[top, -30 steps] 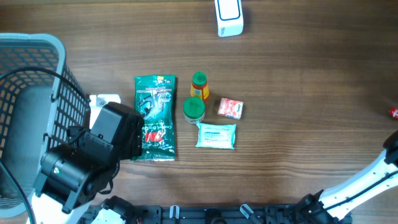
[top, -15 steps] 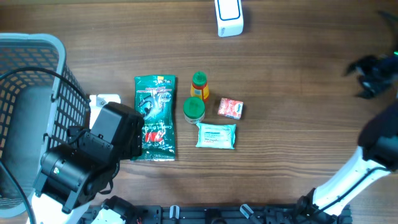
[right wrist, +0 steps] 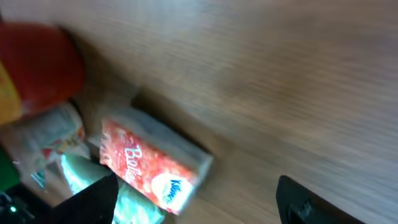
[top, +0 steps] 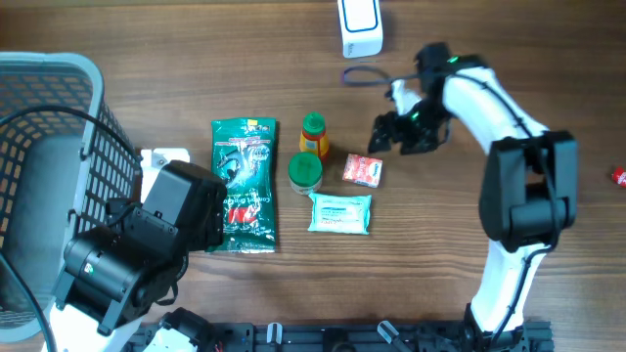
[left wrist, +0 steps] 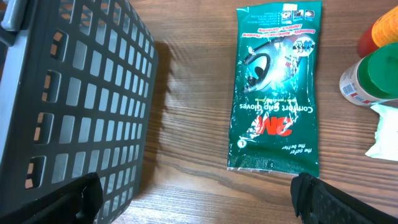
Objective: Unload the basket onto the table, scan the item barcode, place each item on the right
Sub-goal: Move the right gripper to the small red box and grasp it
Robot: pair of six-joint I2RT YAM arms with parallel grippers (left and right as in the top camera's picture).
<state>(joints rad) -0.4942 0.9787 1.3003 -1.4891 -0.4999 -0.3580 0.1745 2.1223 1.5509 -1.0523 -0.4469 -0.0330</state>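
Overhead: red tissue packet (top: 363, 170) lies flat on the table (top: 147, 78); right gripper (top: 399, 132) just up-right of it. Left wrist — left gripper (left wrist: 196, 202) spread wide, empty. Right wrist — fingers (right wrist: 93, 200) parted, nothing held, packet just ahead, untouched.

Overhead: looks straight down from far enough to take in the whole surface (top: 489, 284) around the green glove packet (top: 245, 184). Left wrist: close, angled down on the packet, with the basket (left wrist: 74, 93) to its left. Right wrist: close, blurred, right of the packet, on the red tissue pack (right wrist: 155, 165). Overhead shares both.
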